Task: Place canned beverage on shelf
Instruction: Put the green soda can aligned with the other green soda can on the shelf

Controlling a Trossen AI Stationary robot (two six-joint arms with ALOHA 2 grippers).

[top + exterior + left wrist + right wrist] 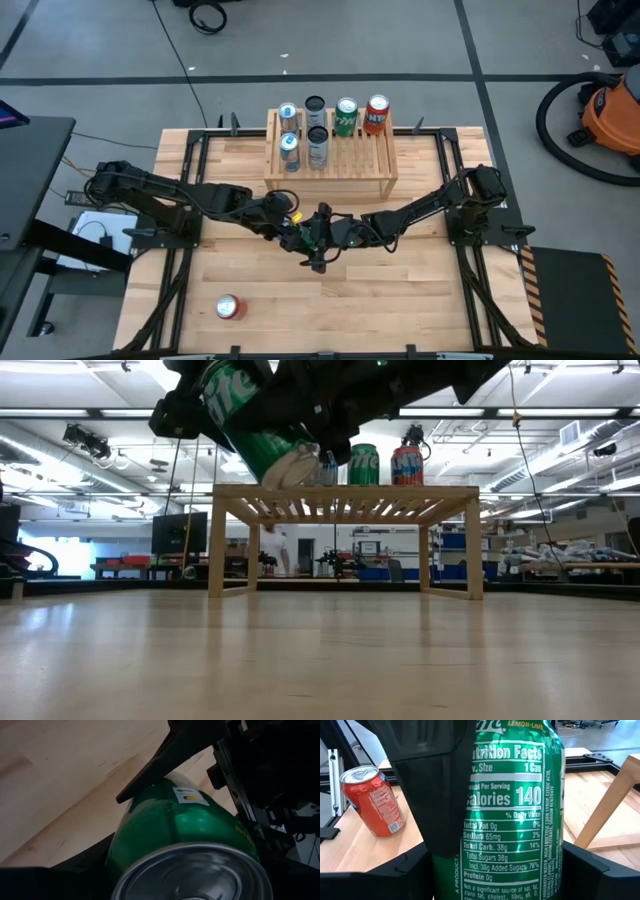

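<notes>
Green can: it [512, 815] hangs tilted in the air, in front of the shelf [330, 158], between both hands.
Left hand: this hand [293, 228] sits at the can, in front of the shelf; its wrist view shows the can's metal end very near, with dark fingers on both sides, so you may take it as closed on the can.
Right hand: this hand [322, 232] is also closed on the can, one finger [422, 785] flat on the label.
Risk, double grip: I judge that if one hand lets go late or pulls sideways, the can may twist and slip.
Risk, shelf: six cans [316, 130] already stand on top, at the left and back. A low approach could hit the front edge or knock them.
Risk, slats: on thin bars a tilted can may tip over.
Red can: it [229, 307] stands on the table well in front of the shelf, left, out of the path.
Surface: light wood table [400, 290], smooth.
Room: open workshop; an orange vacuum [610, 110] stands on the floor, right of the shelf.
</notes>
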